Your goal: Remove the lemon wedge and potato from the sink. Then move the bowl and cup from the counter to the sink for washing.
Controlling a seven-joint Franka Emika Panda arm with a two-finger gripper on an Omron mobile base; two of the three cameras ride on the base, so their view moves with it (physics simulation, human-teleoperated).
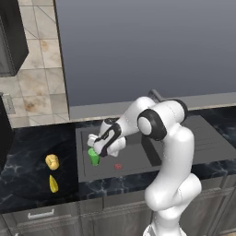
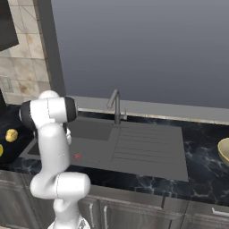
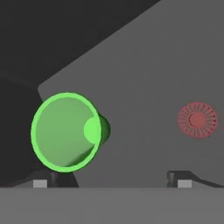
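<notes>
From the left base view you see the gripper (image 1: pixel 95 146) above the cup (image 1: pixel 94 157), which stands in the sink (image 1: pixel 138 168); the potato (image 1: pixel 52 161) and wedge (image 1: pixel 53 184) lie on the bench (image 1: pixel 27 170), already cleared out. The right base view shows the bowl (image 2: pixel 224 151) on the bench at far right, likely your next pickup. In the hand view the gripper (image 3: pixel 113 179) is spread wide, the cup (image 3: pixel 65 131) loose beside the drain (image 3: pixel 197 120).

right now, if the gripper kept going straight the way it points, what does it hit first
Most likely the floor of the sink. The open gripper looks down into the basin, with the cup off to one side and the red drain to the other. Depth is unclear, so one finger could graze the cup.
</notes>
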